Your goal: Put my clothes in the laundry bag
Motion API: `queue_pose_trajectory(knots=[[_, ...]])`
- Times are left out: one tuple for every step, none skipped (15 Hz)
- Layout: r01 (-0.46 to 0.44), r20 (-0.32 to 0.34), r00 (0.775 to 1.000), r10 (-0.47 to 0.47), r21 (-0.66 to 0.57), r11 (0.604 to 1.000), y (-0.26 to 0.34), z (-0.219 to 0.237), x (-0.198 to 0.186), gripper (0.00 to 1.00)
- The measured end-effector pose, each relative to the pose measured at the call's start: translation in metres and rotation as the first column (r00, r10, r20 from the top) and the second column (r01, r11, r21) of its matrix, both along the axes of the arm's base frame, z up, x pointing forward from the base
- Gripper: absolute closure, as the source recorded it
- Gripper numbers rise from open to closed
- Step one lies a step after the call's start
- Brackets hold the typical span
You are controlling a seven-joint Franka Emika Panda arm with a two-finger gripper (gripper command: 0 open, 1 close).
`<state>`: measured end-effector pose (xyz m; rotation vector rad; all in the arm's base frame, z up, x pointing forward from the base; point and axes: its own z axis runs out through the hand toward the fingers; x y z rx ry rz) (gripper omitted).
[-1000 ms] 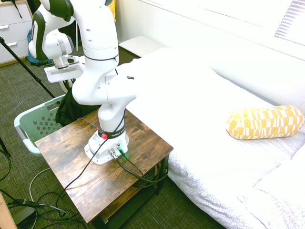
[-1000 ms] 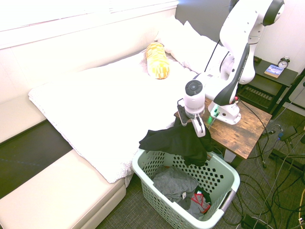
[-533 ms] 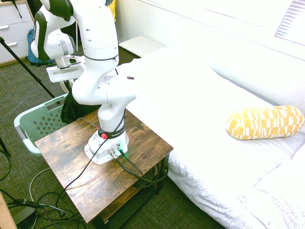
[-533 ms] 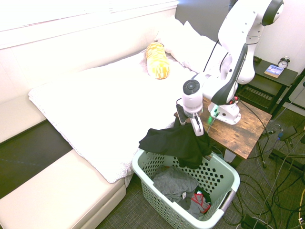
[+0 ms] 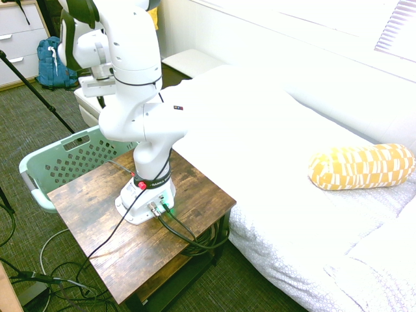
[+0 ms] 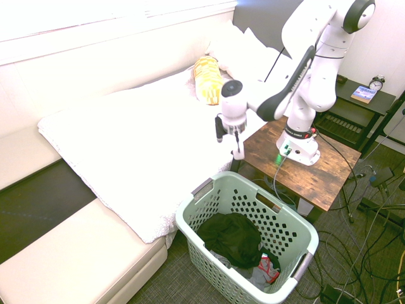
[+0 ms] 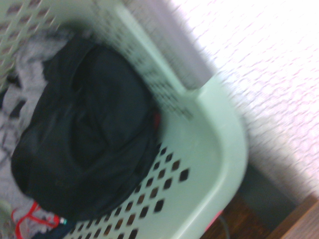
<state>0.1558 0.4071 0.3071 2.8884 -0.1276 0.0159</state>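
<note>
Inside a mint-green plastic laundry basket with perforated sides (image 6: 288, 235), a crumpled black fabric garment (image 6: 233, 239) lies on top of grey clothing with red trim (image 6: 264, 273). Above the basket's bed-side edge, and apart from it, hangs the white robot arm's two-finger claw (image 6: 229, 144), its fingers spread and holding nothing. Beside the basket stand a bed with a white quilted cover (image 6: 139, 139) and a brown wood-grain worktop (image 6: 310, 178). On the bed rests a yellow-and-white patterned bolster pillow (image 5: 362, 167).

The arm (image 6: 329, 63) is white with black joint caps.
</note>
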Motion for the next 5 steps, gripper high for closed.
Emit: queue_pose_trajectory(knots=[[0.051,0.020,0.998,-0.051,0.013,0.999,-0.015,0.013,0.042,0.00],[0.106,0.043,0.993,-0.107,0.027,0.994,-0.036,0.029,0.085,0.00],[0.163,0.062,0.984,-0.166,0.042,0.986,-0.060,0.047,0.123,0.00],[0.221,0.077,0.971,-0.226,0.063,0.973,-0.089,0.069,0.158,0.00],[0.278,0.092,0.954,-0.286,0.087,0.957,-0.123,0.094,0.191,0.00]])
